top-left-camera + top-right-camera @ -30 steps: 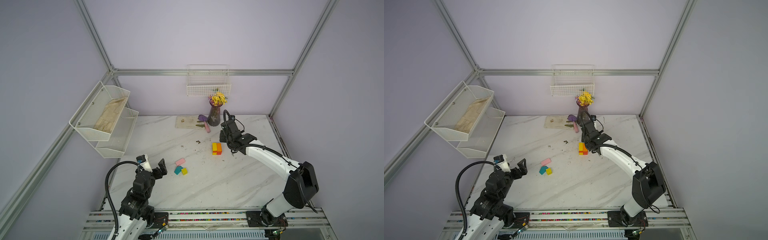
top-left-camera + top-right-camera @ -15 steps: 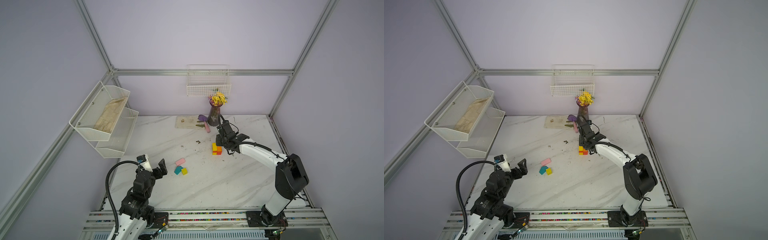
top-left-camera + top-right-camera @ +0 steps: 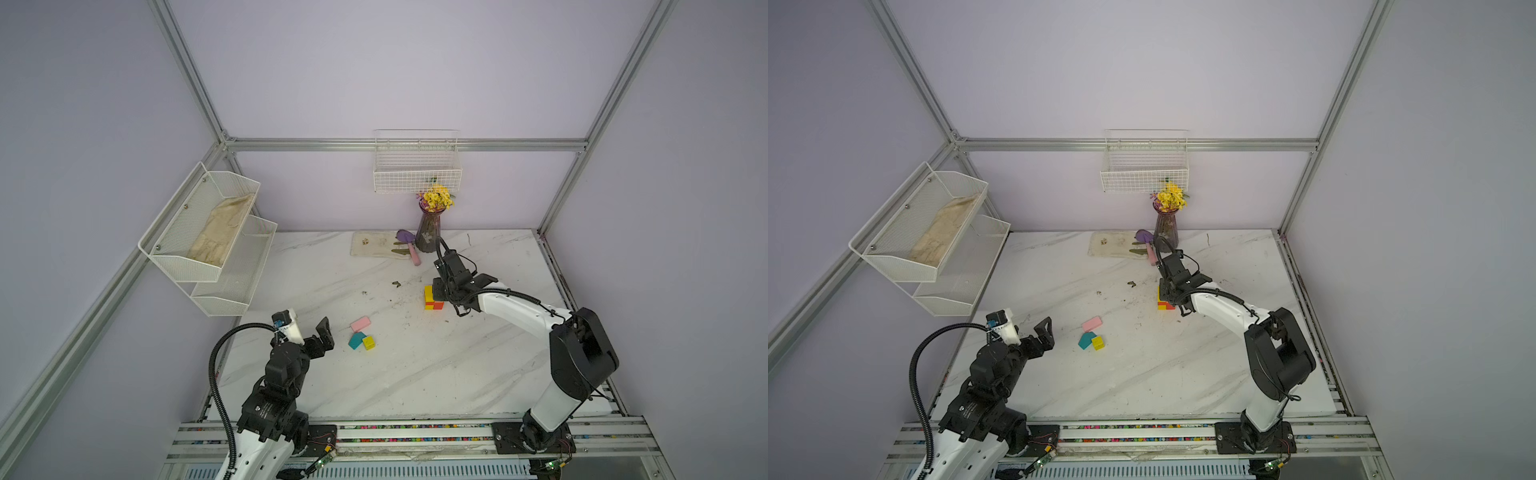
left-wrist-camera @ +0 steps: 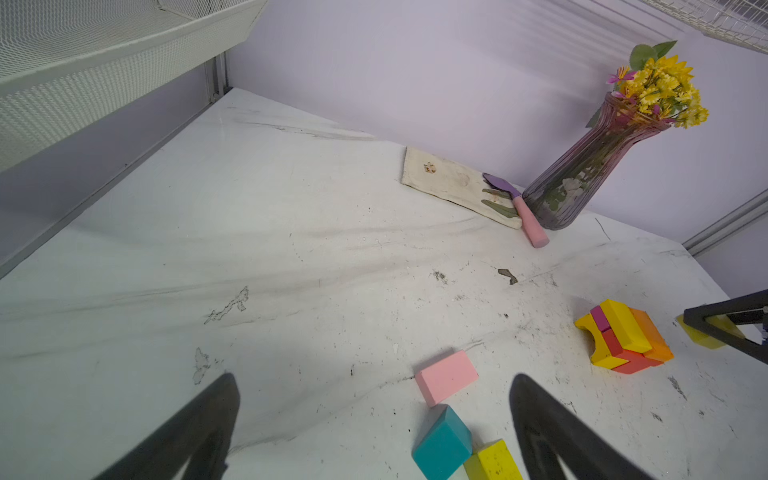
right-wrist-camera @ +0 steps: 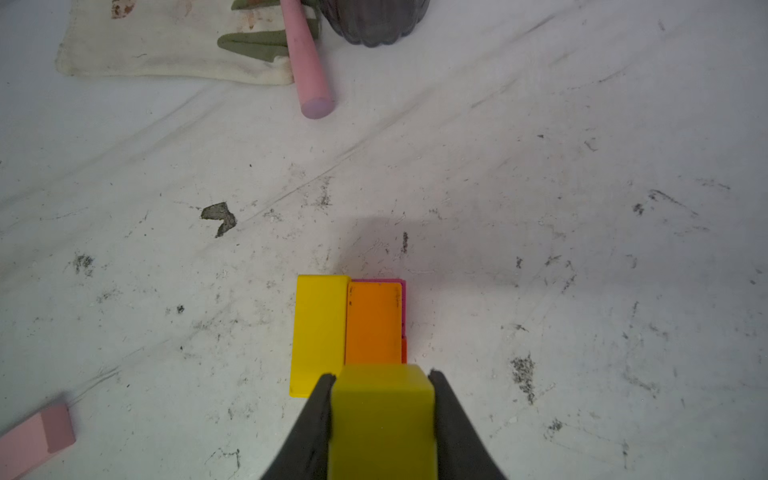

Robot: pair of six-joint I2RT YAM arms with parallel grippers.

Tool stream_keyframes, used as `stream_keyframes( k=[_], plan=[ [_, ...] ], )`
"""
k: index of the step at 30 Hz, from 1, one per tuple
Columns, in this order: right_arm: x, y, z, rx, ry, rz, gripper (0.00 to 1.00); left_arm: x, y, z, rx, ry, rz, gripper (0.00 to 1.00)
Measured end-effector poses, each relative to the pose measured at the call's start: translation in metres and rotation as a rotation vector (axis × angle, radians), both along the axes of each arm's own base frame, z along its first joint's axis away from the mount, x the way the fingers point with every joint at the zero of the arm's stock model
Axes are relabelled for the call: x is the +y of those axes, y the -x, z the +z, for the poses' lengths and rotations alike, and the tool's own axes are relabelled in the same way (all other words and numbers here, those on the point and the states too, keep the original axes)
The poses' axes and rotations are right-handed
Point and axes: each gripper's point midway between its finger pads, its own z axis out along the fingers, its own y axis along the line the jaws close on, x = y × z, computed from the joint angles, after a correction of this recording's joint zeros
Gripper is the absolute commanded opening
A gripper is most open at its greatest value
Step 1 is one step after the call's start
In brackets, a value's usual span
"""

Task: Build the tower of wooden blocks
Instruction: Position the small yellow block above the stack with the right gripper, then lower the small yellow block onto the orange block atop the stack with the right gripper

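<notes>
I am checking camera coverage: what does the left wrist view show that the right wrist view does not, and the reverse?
Left wrist only: the teal block, the small yellow cube, the flowers and the open left gripper. Right wrist only: the right gripper's second finger. Both: the right gripper clamping a yellow block, the tower, the pink block, the trowel.

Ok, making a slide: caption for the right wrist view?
Right fingers grip a yellow block near the partly built tower.

matt painted blocks (image 4: pixel 445 376), scuffed marble-look table (image 4: pixel 291 257).
</notes>
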Motion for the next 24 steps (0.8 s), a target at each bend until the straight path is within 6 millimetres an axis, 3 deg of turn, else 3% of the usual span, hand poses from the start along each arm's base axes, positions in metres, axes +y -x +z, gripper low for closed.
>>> stream_keyframes(
  k=[18,24],
  plan=[
    [0.006,-0.0057,0.005,-0.007,-0.016,0.006,0.0,0.0,0.0003,0.0001,-0.001,0.0,0.0,1.0],
    [0.0067,-0.0087,-0.002,0.006,0.003,0.006,0.0,0.0,0.0003,0.0001,-0.001,0.0,0.0,1.0]
  ],
)
